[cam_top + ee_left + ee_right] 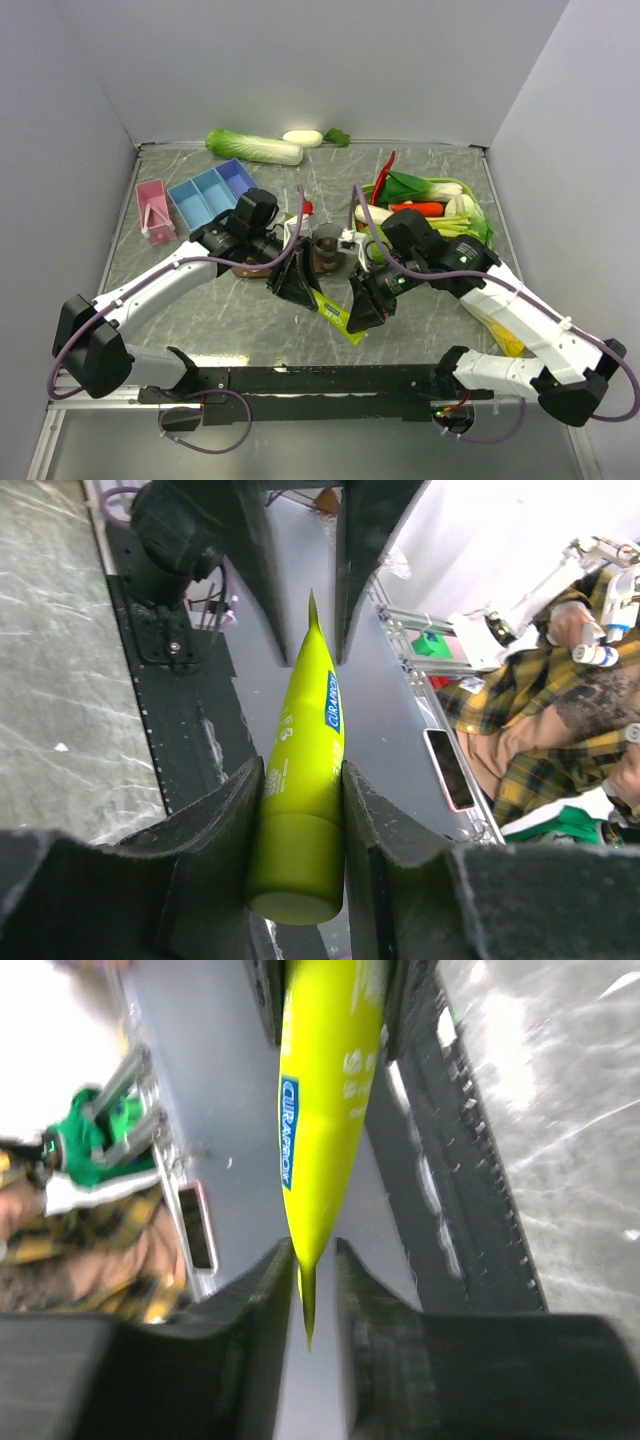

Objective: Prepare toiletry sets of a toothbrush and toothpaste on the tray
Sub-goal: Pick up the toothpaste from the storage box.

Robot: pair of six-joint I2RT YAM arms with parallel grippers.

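A light-green toothpaste (337,317) tube hangs in the air between both arms, above the table's near middle. My left gripper (298,288) is shut on its cap end (300,870), both pads pressing the tube (303,750). My right gripper (364,306) stands open round the pointed tail (308,1300), with a gap on one side. The dark wooden tray (243,270) lies mostly hidden under the left arm, with a dark tumbler (326,247) beside it. Thin white sticks, apparently toothbrushes (152,217), lie in the pink box.
A blue compartment box (211,192) and a pink box (155,196) sit at the back left. A lime-green basket (478,215) of vegetables stands at the right, a cabbage (255,147) at the back wall. A yellow packet (500,330) lies under the right arm.
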